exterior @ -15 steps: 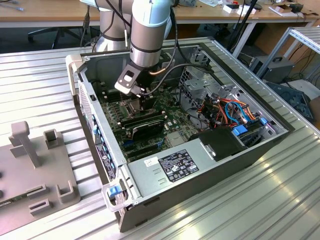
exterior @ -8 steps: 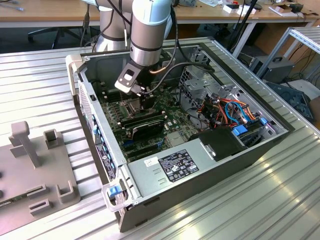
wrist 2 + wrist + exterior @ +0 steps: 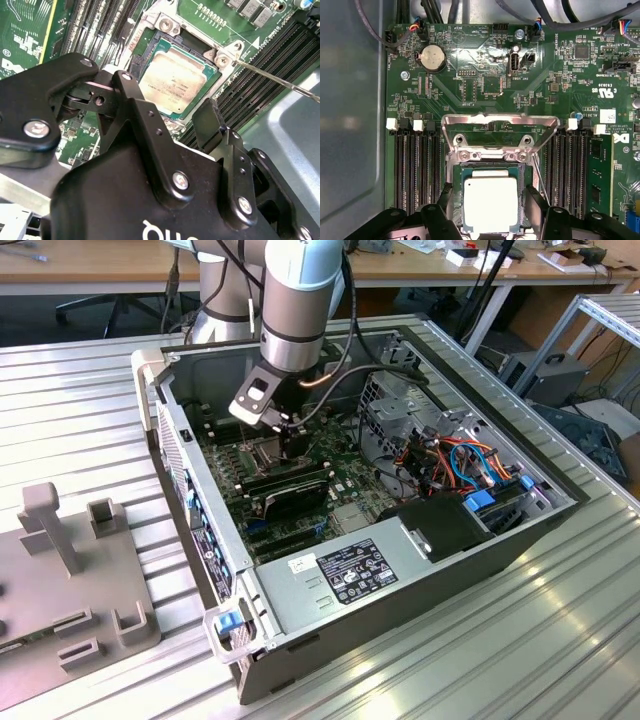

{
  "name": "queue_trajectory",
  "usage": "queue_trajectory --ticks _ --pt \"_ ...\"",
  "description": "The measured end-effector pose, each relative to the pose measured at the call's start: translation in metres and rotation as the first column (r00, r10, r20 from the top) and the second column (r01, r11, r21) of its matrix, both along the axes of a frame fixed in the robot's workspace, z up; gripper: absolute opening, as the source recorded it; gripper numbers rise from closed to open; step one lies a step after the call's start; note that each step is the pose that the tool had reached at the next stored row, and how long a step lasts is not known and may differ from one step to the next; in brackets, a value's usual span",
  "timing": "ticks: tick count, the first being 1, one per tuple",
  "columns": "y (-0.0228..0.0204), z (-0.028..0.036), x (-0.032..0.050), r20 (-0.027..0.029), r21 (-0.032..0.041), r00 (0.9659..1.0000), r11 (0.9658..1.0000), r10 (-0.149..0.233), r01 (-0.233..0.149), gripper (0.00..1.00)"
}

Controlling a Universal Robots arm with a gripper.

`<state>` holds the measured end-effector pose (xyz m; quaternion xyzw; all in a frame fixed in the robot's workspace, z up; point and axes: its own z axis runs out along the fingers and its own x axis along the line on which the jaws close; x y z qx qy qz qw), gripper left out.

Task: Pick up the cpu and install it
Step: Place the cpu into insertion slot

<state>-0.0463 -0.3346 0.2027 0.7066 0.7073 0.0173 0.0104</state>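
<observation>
Black gripper [image 3: 491, 196] hangs low over the socket [image 3: 456, 172], at the end of the arm [image 3: 295, 300], which reaches down into the open case [image 3: 420, 575]. It stands part open above the cpu and holds nothing.

The cpu [image 3: 490, 207] lies flat in the socket right under the gripper, silver top up; in the second wrist view it [image 3: 175, 82] sits level inside the socket's dark rim. The socket's metal frame [image 3: 500, 121] is swung back and does not cover the cpu. A thin wire lever [image 3: 272, 81] runs aslant just beside the socket.

Rows of dark memory slots [image 3: 415, 167] flank the socket on both sides, and a green memory stick [image 3: 597, 172] stands in a slot beyond one row. Farther out on the motherboard [image 3: 485, 102] sits a round coin cell [image 3: 432, 57], with cable plugs along the board's edge.

In the exterior view the case lies on its side on a ribbed metal table [image 3: 80, 370]. A grey power supply [image 3: 350, 575] sits at the case's near edge. A bundle of orange and blue cables [image 3: 470, 455] fills the case toward the exterior view's right. A grey fixture [image 3: 70, 585] with upright posts rests on the table at the exterior view's left, well apart from the case.
</observation>
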Motion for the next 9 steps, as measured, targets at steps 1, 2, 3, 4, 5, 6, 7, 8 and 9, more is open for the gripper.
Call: queue_trajectory --ticks 1,2,3,4,5,6,7,8,9 --pt "0.0003 0.0000 0.0000 0.0000 0.0001 1.0000 1.0000 -0.004 0.004 0.68" --pt "0.0012 -0.0001 0.0000 0.0001 0.0002 1.0000 1.0000 -0.006 0.006 0.68" --pt "0.0020 0.0000 0.0000 0.0001 0.0000 1.0000 1.0000 -0.006 0.006 0.68" --pt "0.0027 0.0000 0.0000 0.0001 0.0000 1.0000 1.0000 -0.006 0.006 0.68" --pt "0.0029 0.0000 0.0000 0.0001 0.0000 1.0000 1.0000 -0.006 0.006 0.68" --pt "0.0029 0.0000 0.0001 0.0001 0.0001 1.0000 1.0000 -0.006 0.006 0.68" --pt "0.0029 0.0000 0.0003 0.0000 0.0001 1.0000 1.0000 -0.006 0.006 0.68" --pt "0.0030 -0.0001 0.0003 0.0000 0.0001 1.0000 1.0000 -0.006 0.006 0.68" --pt "0.0030 -0.0003 0.0004 0.0000 0.0002 1.0000 1.0000 -0.006 0.006 0.68"
